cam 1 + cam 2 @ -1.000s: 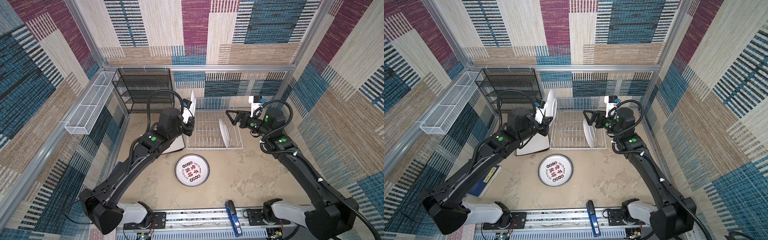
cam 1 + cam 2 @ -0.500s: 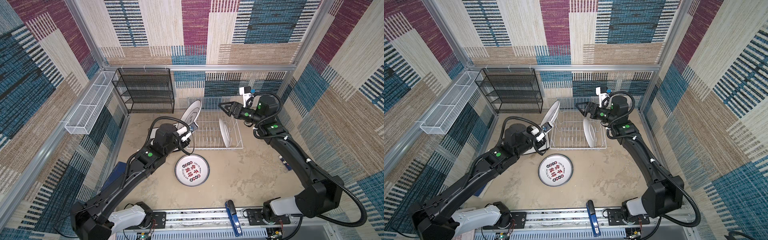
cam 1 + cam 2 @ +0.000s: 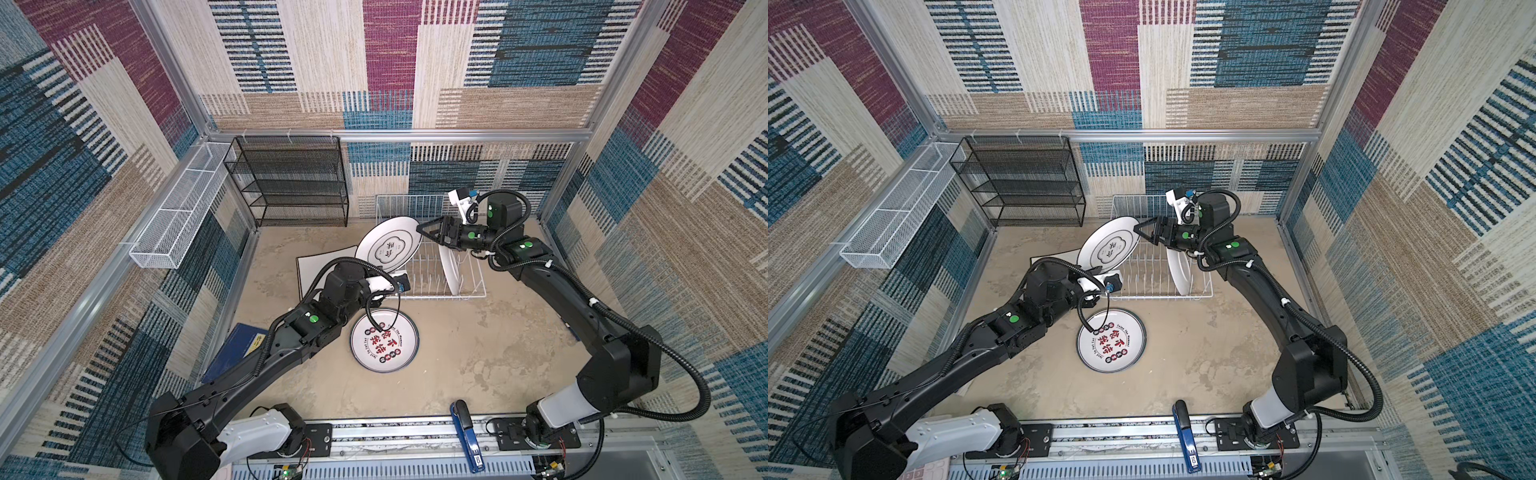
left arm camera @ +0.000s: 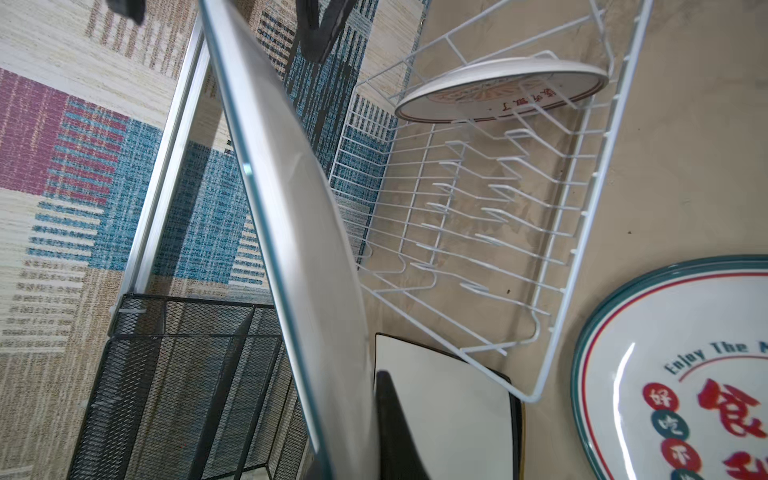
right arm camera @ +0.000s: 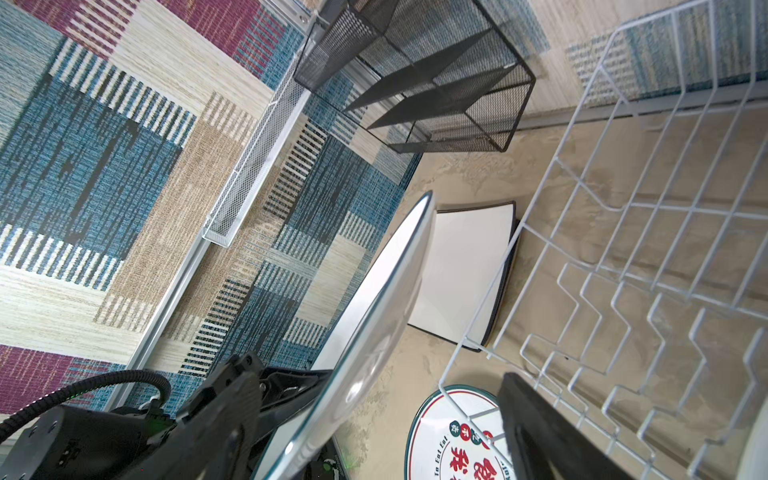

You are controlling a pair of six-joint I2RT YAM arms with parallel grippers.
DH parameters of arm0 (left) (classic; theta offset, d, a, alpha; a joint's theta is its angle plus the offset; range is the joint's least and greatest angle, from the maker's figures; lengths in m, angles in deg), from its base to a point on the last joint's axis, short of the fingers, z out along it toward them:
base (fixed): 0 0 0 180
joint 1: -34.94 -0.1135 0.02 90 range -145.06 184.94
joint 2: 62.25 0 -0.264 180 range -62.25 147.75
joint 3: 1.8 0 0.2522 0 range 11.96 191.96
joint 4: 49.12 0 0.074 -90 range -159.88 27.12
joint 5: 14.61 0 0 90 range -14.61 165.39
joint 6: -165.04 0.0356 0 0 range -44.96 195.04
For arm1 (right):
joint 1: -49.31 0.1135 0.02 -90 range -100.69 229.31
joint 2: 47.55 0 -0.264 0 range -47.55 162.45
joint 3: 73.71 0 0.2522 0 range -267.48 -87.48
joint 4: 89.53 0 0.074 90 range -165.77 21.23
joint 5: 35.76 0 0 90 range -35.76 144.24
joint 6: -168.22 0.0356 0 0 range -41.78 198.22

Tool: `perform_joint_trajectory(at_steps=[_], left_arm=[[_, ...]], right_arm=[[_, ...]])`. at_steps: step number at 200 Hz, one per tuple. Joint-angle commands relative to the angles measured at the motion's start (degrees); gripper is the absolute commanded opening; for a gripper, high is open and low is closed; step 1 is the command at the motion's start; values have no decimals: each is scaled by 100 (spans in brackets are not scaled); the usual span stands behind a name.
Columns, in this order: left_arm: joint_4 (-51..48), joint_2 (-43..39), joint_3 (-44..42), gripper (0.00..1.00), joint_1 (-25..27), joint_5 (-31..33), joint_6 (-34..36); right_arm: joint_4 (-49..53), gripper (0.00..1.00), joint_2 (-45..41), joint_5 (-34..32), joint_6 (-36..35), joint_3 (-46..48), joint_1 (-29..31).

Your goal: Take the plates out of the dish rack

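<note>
- In both top views, the left gripper (image 3: 380, 273) is clamped on the low edge of the blue-rimmed plate (image 3: 390, 249). This plate is tilted, up in the air by the left end of the dish rack (image 3: 469, 296).
- The right gripper (image 3: 422, 227) is at the plate's top edge, with its jaws wide apart.
- The standing plate (image 3: 451, 270) is in the rack's right end. The red-letter plate (image 3: 384, 340) and the square plate (image 3: 316, 270) lie flat on the table (image 3: 478, 353).
- In the left wrist view, the right gripper's dark fingers (image 4: 324, 29) sit one on each side of the held plate's far edge.
- In the right wrist view, the left gripper pinches that plate.
</note>
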State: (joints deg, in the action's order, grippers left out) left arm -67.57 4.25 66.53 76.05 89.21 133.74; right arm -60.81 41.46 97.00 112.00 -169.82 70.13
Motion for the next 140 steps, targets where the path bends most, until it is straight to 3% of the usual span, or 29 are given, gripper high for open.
perform_joint_trajectory(at_steps=[1, 79, 140], left_arm=[[849, 29, -199, 0, 35, 337, 790], [1001, 202, -447, 0, 160, 718, 1328], [994, 234, -566, 0, 205, 976, 1743]], right_arm=[[551, 89, 212, -310, -253, -205, 152], [649, 58, 460, -573, 36, -45, 360], [666, 40, 644, -581, 137, -132, 424]])
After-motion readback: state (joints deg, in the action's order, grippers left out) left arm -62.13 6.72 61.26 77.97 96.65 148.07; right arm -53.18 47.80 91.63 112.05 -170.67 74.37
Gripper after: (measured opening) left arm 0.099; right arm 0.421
